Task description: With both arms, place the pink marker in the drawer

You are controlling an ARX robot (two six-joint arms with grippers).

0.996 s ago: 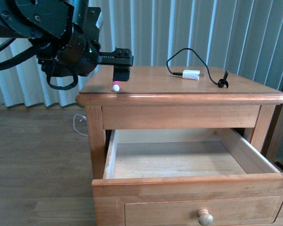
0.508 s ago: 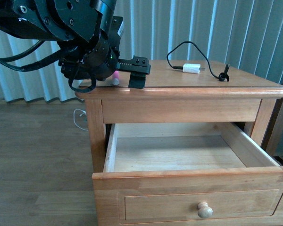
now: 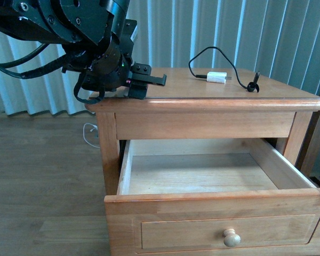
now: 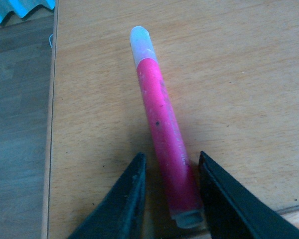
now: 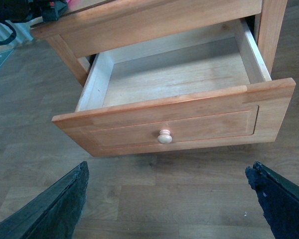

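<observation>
The pink marker [image 4: 162,134] lies flat on the nightstand top near its left front corner, with its white end [image 4: 142,42] pointing away from the gripper. My left gripper [image 4: 172,155] is open, its two black fingers [image 4: 124,199] lying on either side of the marker's near end. In the front view the left gripper [image 3: 145,84] sits low on the top and hides the marker. The upper drawer [image 3: 218,224] is pulled out, with nothing in it. My right gripper [image 5: 167,199] is open wide above the floor, in front of the drawer's knob [image 5: 164,136].
A white charger plug [image 3: 216,78] with a black cable lies at the back right of the nightstand top [image 3: 229,96]. Wooden floor [image 3: 42,176] lies to the left. Vertical blinds hang behind.
The left gripper has come down onto the nightstand top and drawn back to the left, and it now straddles the marker. The marker no longer shows in the front view.
</observation>
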